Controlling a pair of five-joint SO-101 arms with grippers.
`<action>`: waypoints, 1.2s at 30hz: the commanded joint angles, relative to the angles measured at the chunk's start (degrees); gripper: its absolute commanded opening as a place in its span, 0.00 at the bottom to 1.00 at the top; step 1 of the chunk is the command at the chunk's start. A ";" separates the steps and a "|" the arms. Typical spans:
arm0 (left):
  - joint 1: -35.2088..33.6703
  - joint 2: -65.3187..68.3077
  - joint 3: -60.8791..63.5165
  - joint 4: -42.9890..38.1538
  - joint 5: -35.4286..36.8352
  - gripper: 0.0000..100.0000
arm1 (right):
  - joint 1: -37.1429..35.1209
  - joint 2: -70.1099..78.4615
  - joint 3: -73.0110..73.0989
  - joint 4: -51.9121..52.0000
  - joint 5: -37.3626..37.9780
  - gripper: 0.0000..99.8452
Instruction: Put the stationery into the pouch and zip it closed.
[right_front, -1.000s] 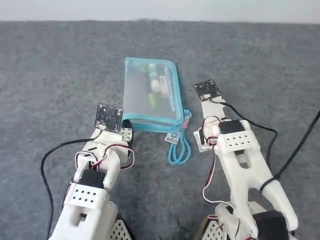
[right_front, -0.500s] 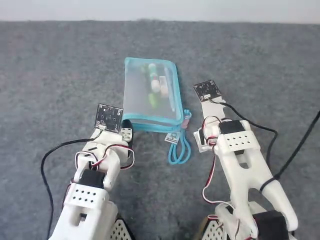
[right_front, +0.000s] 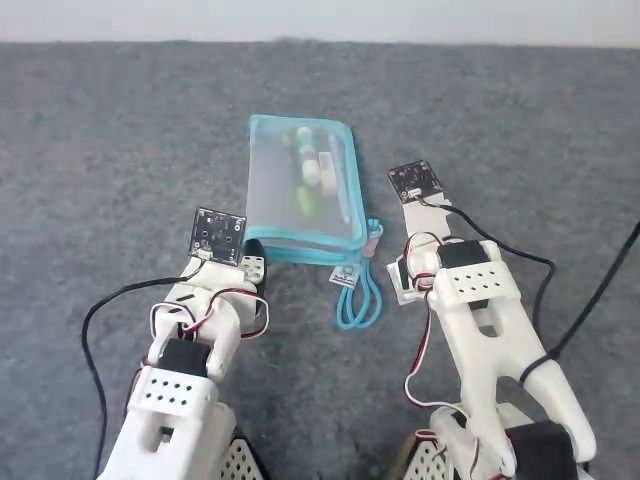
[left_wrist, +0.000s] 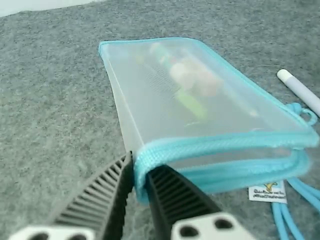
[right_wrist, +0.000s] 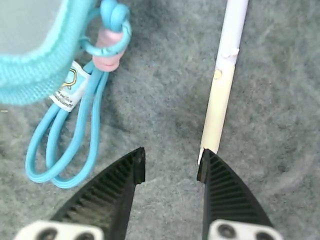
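— What has your left claw got?

— My left claw (left_wrist: 137, 170) is pinched almost closed on the near corner of the pouch (left_wrist: 190, 100). Its ribbed black pads sit on either side of the woven teal edging.

— And the right one?

— My right claw (right_wrist: 170, 160) is partly open with nothing in it, low over the counter (right_wrist: 165, 75), which is grey and fuzzy like felt. A pen (right_wrist: 222, 90) lies there, slim and round, white at its far part and cream nearer me. Its near end sits right at the inside of one fingertip, and I can't tell whether they touch. Its far end is cut off at the frame edge.

— Where does the pouch lie?

— Flat on the counter, ahead of both arms and between them. It's a rounded rectangle of frosted plastic. From the corner nearest my right claw runs a smooth teal cord (right_wrist: 60, 145), looped double, with a pink bead (right_wrist: 107, 55) and a small white tag (right_wrist: 67, 90).

— What's inside?

— Stationery (left_wrist: 187, 82), green and white sticks blurred by the plastic, so I can't name them. I can't make out whether the zip is fully shut either.

— Anything different from a second ago?

— Nothing. Both arms, the pouch and the cord sit where they were.
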 joint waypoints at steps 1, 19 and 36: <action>-0.26 -1.32 -1.01 -1.49 -0.62 0.01 | 0.48 -2.51 -0.26 -1.36 -0.62 0.18; -0.26 -1.32 -0.48 -1.58 -0.62 0.01 | 1.19 -2.42 -2.46 -0.48 4.31 0.18; -0.26 -1.32 -0.40 -1.49 -0.62 0.01 | 7.43 9.10 -6.59 -3.56 8.09 0.18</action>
